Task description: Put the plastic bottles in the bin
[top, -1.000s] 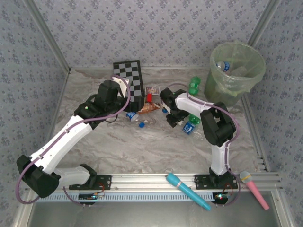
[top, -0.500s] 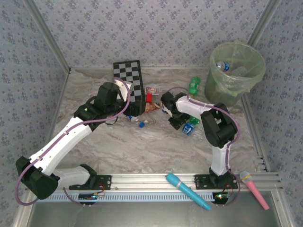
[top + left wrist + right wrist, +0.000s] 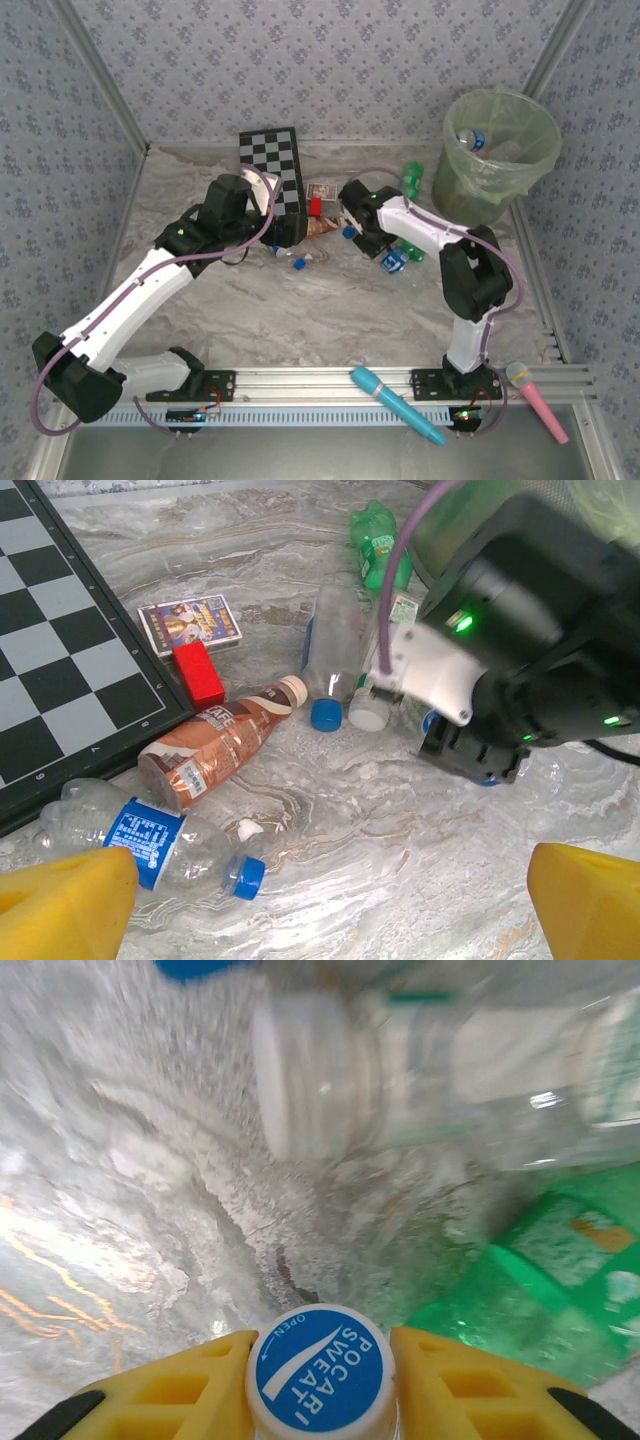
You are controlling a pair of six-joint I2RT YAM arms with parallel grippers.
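Observation:
My right gripper (image 3: 322, 1385) is shut on the neck of a clear plastic bottle, and its blue "Pocari Sweat" cap (image 3: 322, 1370) sits tight between the yellow fingers (image 3: 170, 1390). From above, that gripper (image 3: 385, 255) and its blue-labelled bottle (image 3: 394, 261) lie mid-table, left of the bin (image 3: 500, 150). The left gripper (image 3: 330, 910) is open over bare marble. Ahead of it lie a blue-labelled clear bottle (image 3: 150, 840), a brownish-orange bottle (image 3: 225, 745), another clear bottle (image 3: 335, 645) and a green bottle (image 3: 380, 545).
A chessboard (image 3: 272, 165), a small card box (image 3: 190, 620) and a red block (image 3: 198, 672) lie behind the bottles. A blue stick (image 3: 397, 403) and a pink stick (image 3: 537, 400) rest on the front rail. A bottle (image 3: 470, 138) lies inside the bin.
The right gripper has closed on the blue-capped bottle and drawn slightly back toward the table's middle. The left arm has edged a little toward the bottles.

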